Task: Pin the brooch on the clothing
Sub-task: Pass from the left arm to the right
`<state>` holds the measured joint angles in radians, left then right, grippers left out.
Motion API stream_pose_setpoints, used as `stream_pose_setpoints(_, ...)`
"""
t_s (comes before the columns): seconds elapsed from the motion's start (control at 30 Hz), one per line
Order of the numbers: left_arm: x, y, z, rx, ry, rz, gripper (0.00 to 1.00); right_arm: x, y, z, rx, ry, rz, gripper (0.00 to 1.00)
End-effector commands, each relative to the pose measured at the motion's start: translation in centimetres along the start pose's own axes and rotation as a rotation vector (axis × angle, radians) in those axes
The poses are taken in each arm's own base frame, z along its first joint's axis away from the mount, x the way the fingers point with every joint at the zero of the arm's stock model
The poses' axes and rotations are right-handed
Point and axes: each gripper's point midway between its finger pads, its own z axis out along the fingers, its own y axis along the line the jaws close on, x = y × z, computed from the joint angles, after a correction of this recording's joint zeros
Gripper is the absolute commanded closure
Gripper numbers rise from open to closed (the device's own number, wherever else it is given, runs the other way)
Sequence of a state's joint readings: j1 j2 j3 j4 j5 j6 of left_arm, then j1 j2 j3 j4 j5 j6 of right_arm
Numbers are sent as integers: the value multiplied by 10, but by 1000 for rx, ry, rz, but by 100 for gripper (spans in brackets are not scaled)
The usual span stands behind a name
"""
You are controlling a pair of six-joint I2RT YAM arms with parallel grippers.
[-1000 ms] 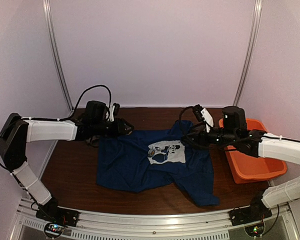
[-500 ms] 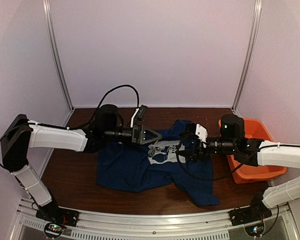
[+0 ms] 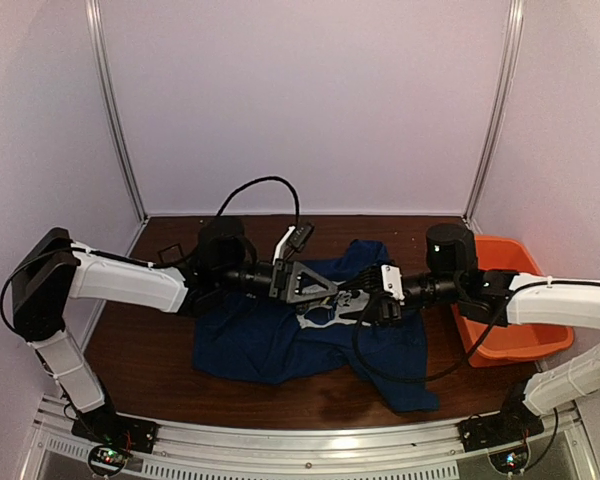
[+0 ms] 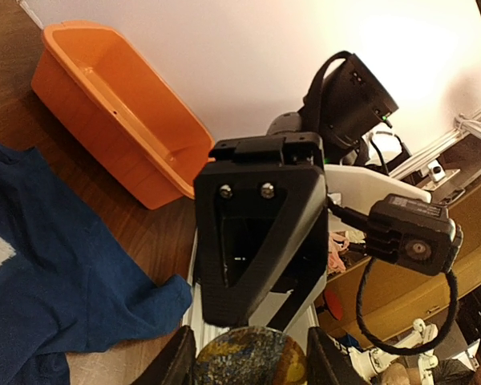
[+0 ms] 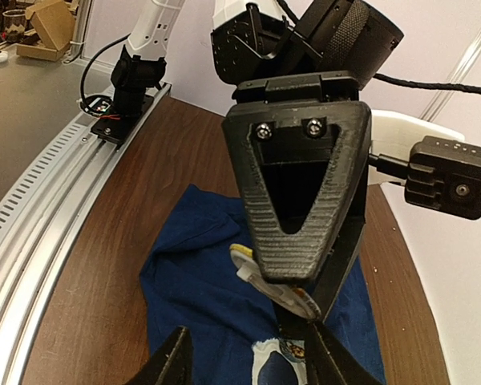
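The navy T-shirt (image 3: 245,335) lies spread on the table, its white print (image 3: 323,318) under the two grippers. My left gripper (image 3: 330,293) hovers over the print, shut on the brooch (image 4: 248,359), a small round mottled badge filling the gap between its fingers. In the right wrist view the brooch (image 5: 274,279) shows edge-on, clamped in the left gripper's black fingers (image 5: 297,200) above the shirt (image 5: 196,281). My right gripper (image 3: 372,305) faces it almost tip to tip. It is open and empty, its jaws about half apart (image 5: 247,361) and closing.
An orange plastic tub (image 3: 510,335) stands at the right edge of the table beside the right arm, and also shows in the left wrist view (image 4: 112,104). Bare brown wood (image 3: 140,340) lies left of the shirt. A metal rail (image 5: 40,216) runs along the near edge.
Both arms have swung in toward the middle. The left gripper moved right with the brooch and the right gripper moved left, so they now meet over the shirt's print.
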<state>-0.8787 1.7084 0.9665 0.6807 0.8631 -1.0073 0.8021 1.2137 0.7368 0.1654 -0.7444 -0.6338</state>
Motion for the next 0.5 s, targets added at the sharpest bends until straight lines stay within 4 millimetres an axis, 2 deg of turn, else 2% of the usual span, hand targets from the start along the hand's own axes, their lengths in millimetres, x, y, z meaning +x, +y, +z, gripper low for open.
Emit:
stream_pose_setpoints(0.0,7,-21,8,93,35,41,57,-16,5,5,-61,-44,-43,52)
stream_pose_setpoints(0.2,10,-29,11,117,53,51,57,-19,7,5,-62,-47,-70,54)
stream_pose_setpoints(0.47,16,-29,12,124,69,47,60,-22,2,-2,-13,-38,-111,55)
